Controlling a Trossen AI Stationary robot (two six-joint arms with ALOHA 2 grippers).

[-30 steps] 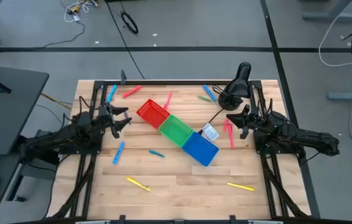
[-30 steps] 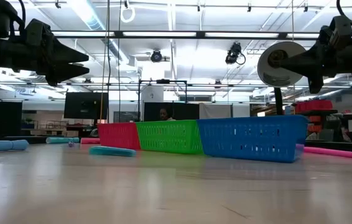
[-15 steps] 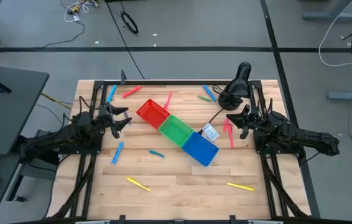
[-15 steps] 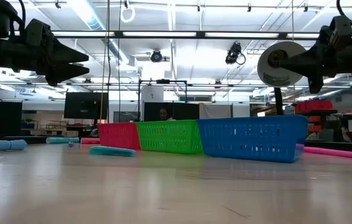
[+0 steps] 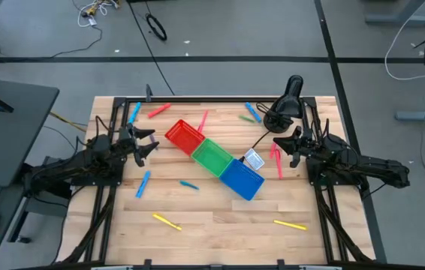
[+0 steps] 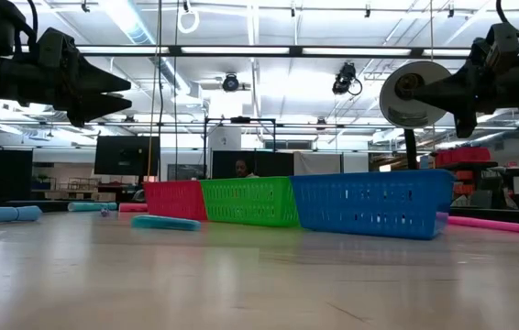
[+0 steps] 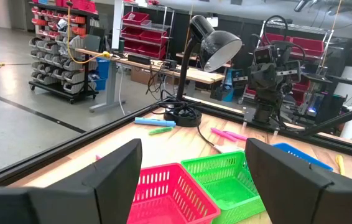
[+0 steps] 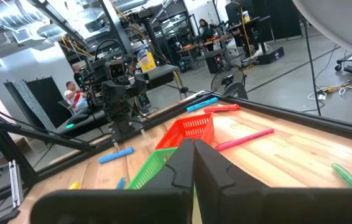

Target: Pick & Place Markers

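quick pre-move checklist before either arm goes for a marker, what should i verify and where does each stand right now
1. Left gripper open and empty, raised over the table beside the red bin: ok.
2. Right gripper open for a pick: not ok, shut, holding nothing.
3. Red bin, green bin and blue bin upright in a row: ok.
4. Markers reachable: ok, pink markers lie on the table below the right gripper.
5. Bins empty: cannot tell; none shows inside from above.
6. Desk lamp stands near the right arm: not ok, obstacle.
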